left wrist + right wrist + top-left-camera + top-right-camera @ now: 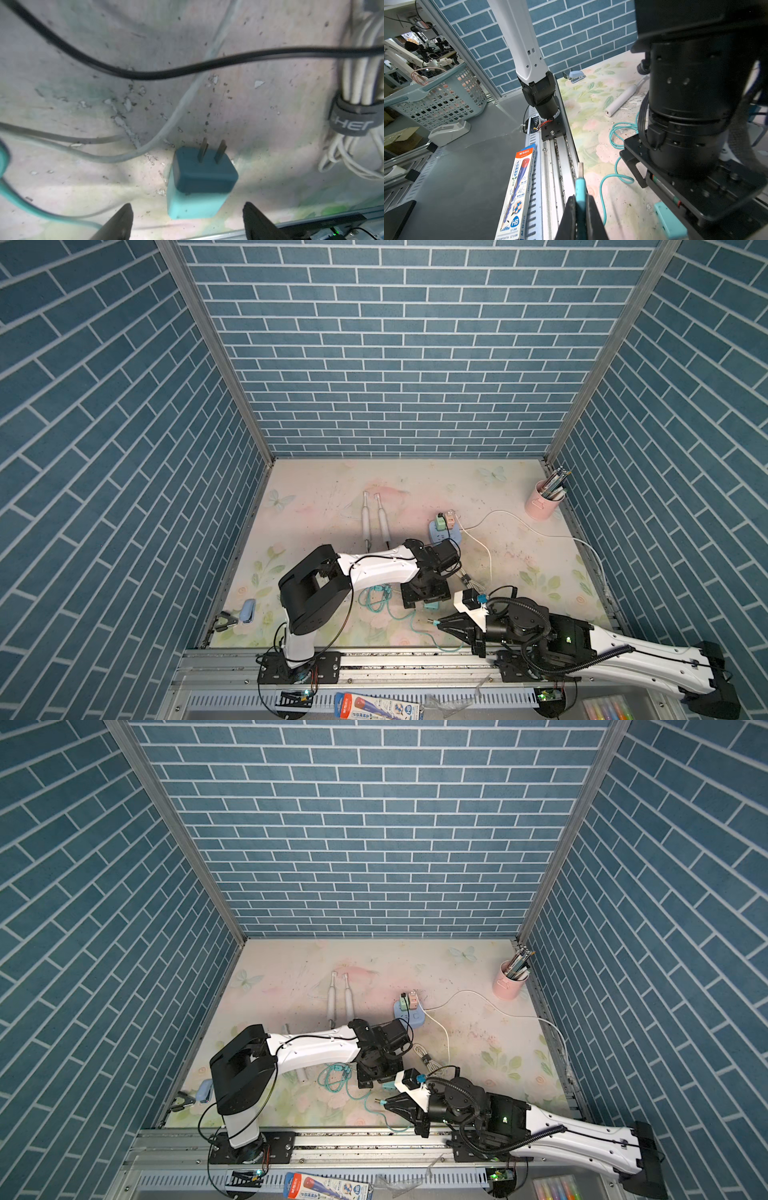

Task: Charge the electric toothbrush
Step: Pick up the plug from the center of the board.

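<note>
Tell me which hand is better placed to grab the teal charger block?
The left hand: open and lined up on the teal charger block. The right hand is shut on the teal cable's USB plug.

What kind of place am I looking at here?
Likely a robot lab test cell dressed like a bathroom: tile-print walls, arms on a rail, more rigs outside.
</note>
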